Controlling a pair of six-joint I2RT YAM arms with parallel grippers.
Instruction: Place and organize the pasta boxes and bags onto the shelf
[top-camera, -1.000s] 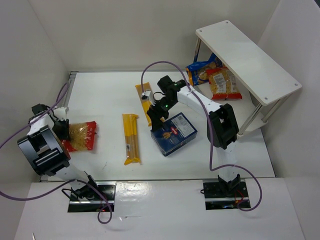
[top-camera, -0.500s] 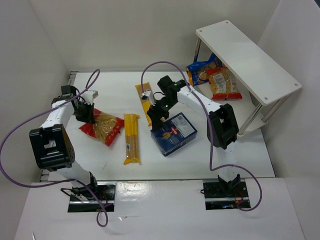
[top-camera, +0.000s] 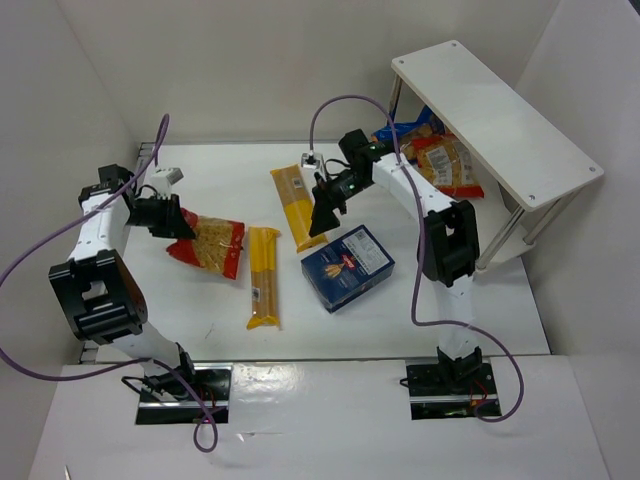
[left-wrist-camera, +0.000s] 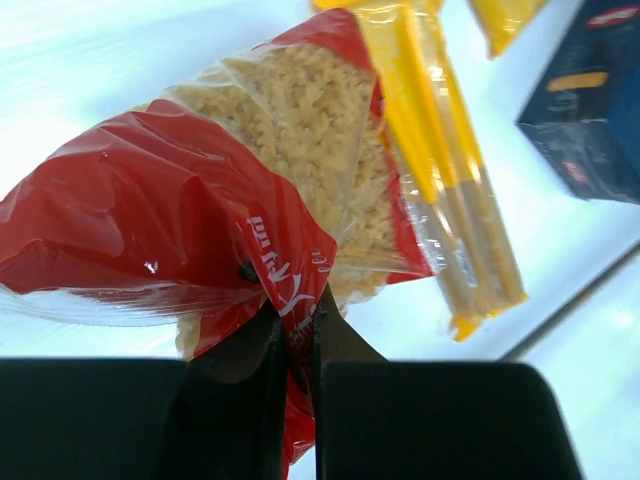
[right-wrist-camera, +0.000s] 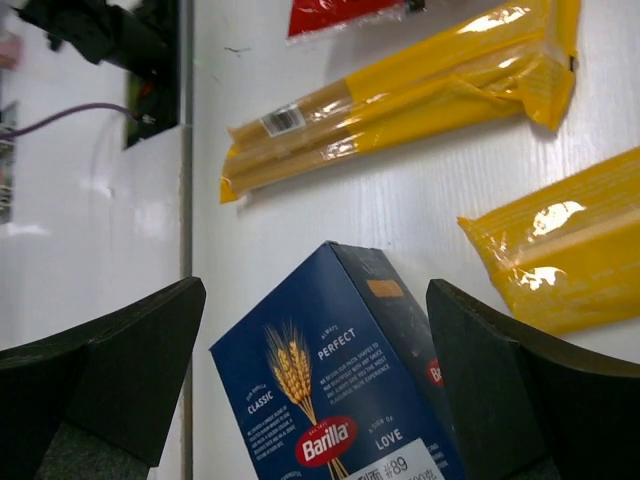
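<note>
While your left gripper (top-camera: 163, 215) is pinched shut on the red edge of the short-pasta bag (top-camera: 210, 245), the bag's body trails away from the fingers (left-wrist-camera: 240, 350) toward the table centre. I can't tell whether its far end touches the table. From that gripper the shelf (top-camera: 495, 110) is well apart to the right, and between them are one spaghetti packet (top-camera: 263, 275), the second spaghetti packet (top-camera: 296, 205) and your right arm. The right gripper (top-camera: 322, 220) is spread wide and holds nothing. The pasta box (top-camera: 347, 267) lies just beside it on the near side, framed between the fingers in the wrist view, with its long axis diagonal and its far end toward the shelf. A blue-edged bag (top-camera: 405, 140) and a red-edged bag (top-camera: 448, 165) sit under the board, to the right of that gripper. My judgement is that the right arm is nearer the shelf, so use it for the box. The left bag needs a long carry rightward.
</note>
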